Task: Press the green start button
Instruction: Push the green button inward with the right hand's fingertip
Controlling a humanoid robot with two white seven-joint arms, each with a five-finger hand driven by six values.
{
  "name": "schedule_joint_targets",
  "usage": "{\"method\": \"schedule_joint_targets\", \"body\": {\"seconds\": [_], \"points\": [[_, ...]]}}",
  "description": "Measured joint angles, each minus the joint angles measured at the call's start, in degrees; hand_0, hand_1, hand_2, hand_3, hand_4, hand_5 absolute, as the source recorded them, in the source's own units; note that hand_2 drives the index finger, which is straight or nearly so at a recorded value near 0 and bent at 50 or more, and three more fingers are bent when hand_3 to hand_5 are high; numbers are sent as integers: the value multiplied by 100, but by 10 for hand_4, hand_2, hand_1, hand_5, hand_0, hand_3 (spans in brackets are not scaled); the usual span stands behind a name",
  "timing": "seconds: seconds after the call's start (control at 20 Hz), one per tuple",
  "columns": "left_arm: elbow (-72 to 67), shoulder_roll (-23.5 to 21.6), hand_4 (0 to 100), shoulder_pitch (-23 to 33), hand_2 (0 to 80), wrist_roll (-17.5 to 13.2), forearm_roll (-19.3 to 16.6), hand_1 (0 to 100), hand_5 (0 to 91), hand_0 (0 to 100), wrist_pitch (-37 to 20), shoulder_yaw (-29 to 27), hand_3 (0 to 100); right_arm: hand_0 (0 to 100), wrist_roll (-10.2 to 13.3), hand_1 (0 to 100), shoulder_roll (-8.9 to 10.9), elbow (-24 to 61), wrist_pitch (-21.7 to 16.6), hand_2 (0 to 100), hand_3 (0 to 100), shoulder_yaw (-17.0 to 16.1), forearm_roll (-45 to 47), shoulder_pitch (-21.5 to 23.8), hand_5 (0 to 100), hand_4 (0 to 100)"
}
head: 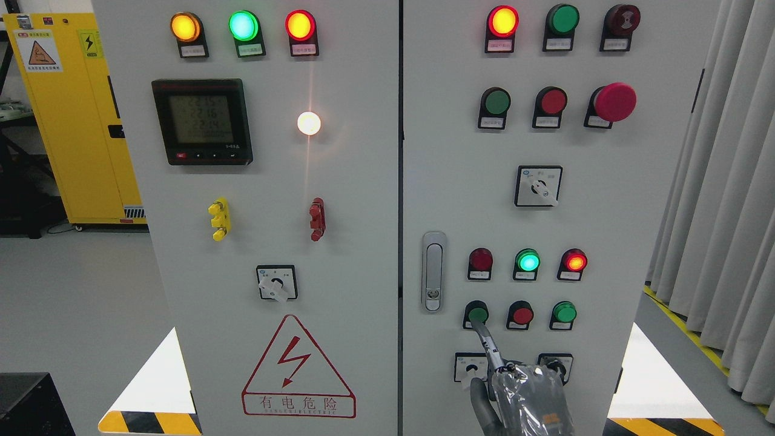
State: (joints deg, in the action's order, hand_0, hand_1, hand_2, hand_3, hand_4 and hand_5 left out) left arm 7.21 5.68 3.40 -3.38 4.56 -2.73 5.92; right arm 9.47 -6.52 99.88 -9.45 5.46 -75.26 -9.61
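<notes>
A grey two-door control cabinet (pixel 363 242) fills the view. On its right door, low down, is a row of three push buttons: green (pixel 478 314), red (pixel 521 315), green (pixel 564 312). My right hand (pixel 524 396), wrapped in clear plastic, comes up from the bottom edge. Its index finger (pixel 488 345) is stretched out with the tip on the lower edge of the left green button. The other fingers are curled and hold nothing. Above this row are three lamps: dark red (pixel 480 260), lit green (pixel 527 261), lit red (pixel 573 261). My left hand is not in view.
Higher on the right door are a green button (pixel 496 102), a red button (pixel 553 100), a red mushroom stop (pixel 614 102) and a rotary switch (pixel 539 186). A door latch (pixel 433 271) is left of the buttons. Curtains (pixel 720 181) hang at right; a yellow cabinet (pixel 79 121) stands at left.
</notes>
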Motion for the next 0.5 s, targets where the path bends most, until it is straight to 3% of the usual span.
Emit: {"method": "schedule_joint_targets", "body": {"seconds": [0.5], "points": [[0, 0, 0, 0, 0, 22, 0, 556, 0, 120, 0, -1, 0, 714, -58, 957, 1, -111, 47, 0, 910, -12, 43, -55, 1000, 1000]]}}
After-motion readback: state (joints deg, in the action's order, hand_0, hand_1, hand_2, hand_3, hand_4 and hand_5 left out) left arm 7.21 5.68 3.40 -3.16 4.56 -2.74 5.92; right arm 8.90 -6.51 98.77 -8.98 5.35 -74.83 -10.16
